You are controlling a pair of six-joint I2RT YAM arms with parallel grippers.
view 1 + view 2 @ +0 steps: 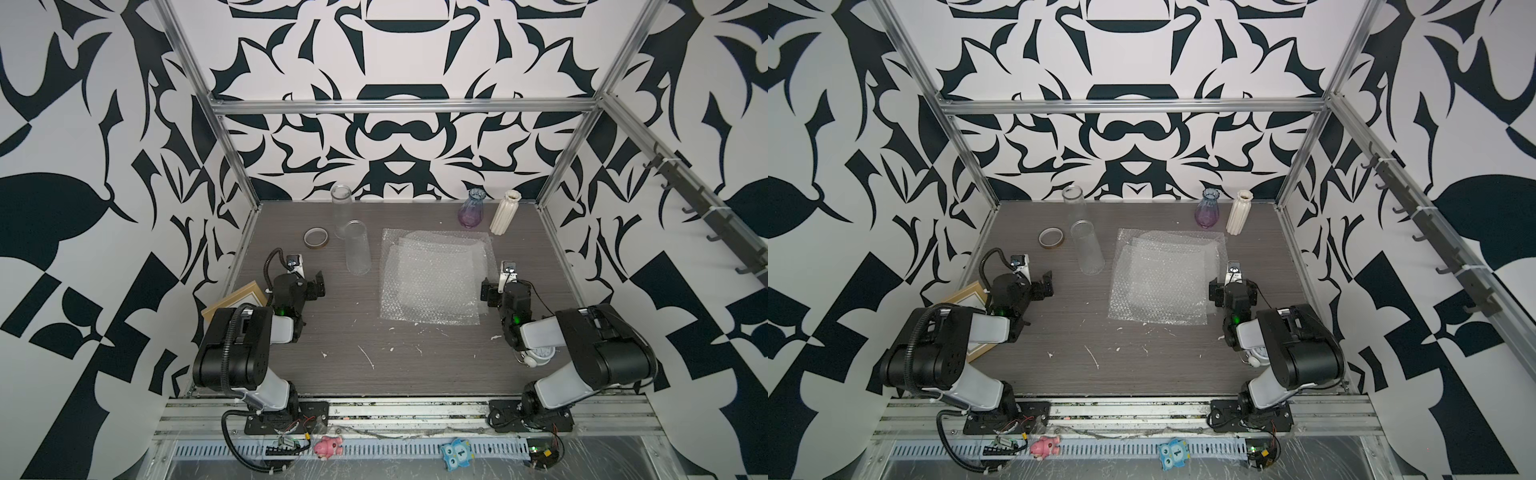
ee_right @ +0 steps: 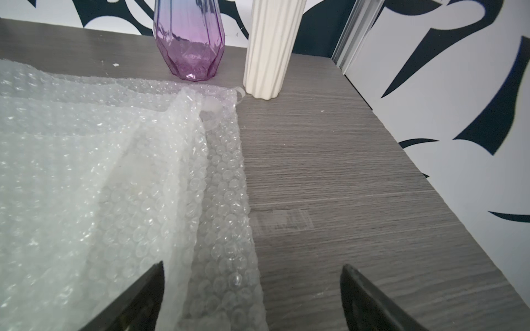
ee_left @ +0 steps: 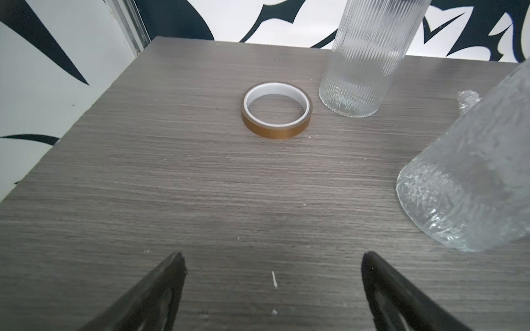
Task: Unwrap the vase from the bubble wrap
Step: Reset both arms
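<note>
The bubble wrap [image 1: 432,278] is spread flat on the grey wood-grain table [image 1: 415,365]. It lies as overlapping, roughly square sheets of clear, whitish film studded with small round bubbles; no vase is enclosed in it. In the right wrist view the upper sheets [image 2: 86,172] are seen to be milkier, with a more transparent sheet exposed along the edge.

Just beside the wrap, on the left arm's side, a tall clear cylinder vase [image 1: 357,253] with a rippled, icy texture is stood. Behind that, a second clear cylinder [image 1: 341,208] with fine vertical ribs is placed. A ring of amber tape [image 3: 276,114] with a white core lies flat beside the ribbed cylinder, further from the wrap.

At the wrap's far corner on the right arm's side, a faceted glass vase [image 2: 189,43] shading from blue to purple is set. A matte white vase [image 2: 269,48] with vertical flutes is set next to it, nearly touching the wrap's corner.

The right gripper [image 2: 252,266] is held at the wrap's edge with its jaws spread wide, one finger over the film and one over bare table, nothing pinched. The left gripper [image 3: 272,258] is held well apart from the wrap, over bare table, jaws likewise spread and empty.
</note>
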